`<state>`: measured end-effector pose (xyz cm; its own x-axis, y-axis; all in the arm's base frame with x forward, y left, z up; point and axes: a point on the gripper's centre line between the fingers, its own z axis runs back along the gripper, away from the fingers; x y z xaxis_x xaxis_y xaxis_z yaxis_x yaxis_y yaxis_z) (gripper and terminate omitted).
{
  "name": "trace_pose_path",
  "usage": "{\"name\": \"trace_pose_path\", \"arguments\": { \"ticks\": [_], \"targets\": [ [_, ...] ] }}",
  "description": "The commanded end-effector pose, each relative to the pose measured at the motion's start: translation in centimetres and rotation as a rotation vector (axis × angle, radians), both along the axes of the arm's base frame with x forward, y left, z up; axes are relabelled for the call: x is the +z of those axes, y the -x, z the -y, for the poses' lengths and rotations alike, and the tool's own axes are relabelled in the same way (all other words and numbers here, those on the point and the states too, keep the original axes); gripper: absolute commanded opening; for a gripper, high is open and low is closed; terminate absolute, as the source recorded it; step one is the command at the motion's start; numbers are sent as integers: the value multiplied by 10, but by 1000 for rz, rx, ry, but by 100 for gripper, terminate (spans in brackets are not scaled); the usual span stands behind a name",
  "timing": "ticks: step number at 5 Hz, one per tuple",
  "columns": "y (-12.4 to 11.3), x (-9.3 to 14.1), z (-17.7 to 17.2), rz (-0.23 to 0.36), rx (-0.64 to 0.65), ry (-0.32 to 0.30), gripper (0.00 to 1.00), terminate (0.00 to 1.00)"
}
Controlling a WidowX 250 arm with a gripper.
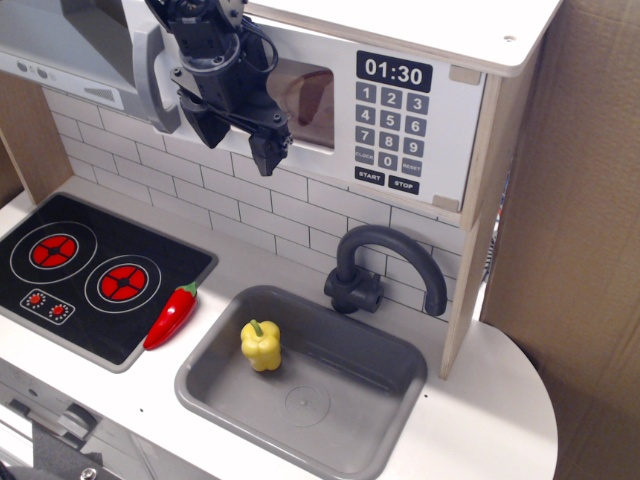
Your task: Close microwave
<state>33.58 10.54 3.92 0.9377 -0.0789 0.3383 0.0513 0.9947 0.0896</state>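
Note:
The toy microwave [393, 120] sits under the top shelf, with a black keypad reading 01:30. Its white door [305, 52] with the clear window lies almost flush with the front. The grey bar handle [160, 88] is at the door's left edge. My gripper [240, 140] is open and empty. It hangs right in front of the door's left half, its black fingers [266, 155] pointing down. It hides part of the window, and I cannot tell whether it touches the door.
A grey range hood [60, 40] is at the upper left. Below are a black stove [90, 262], a red chili pepper [172, 315], a grey sink [330, 410] holding a yellow bell pepper [261, 345], and a dark faucet [385, 262]. A cardboard wall [590, 200] stands at the right.

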Motion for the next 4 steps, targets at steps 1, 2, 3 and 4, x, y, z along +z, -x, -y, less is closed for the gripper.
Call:
{"name": "trace_pose_path", "arguments": {
  "ticks": [1, 2, 3, 4],
  "targets": [
    [-28, 23, -6, 91, -21, -29, 100, 0],
    [-31, 24, -7, 93, -27, -28, 100, 0],
    [-31, 23, -7, 97, -23, -29, 100, 0],
    [-30, 18, -5, 95, -31, -24, 100, 0]
  ]
}}
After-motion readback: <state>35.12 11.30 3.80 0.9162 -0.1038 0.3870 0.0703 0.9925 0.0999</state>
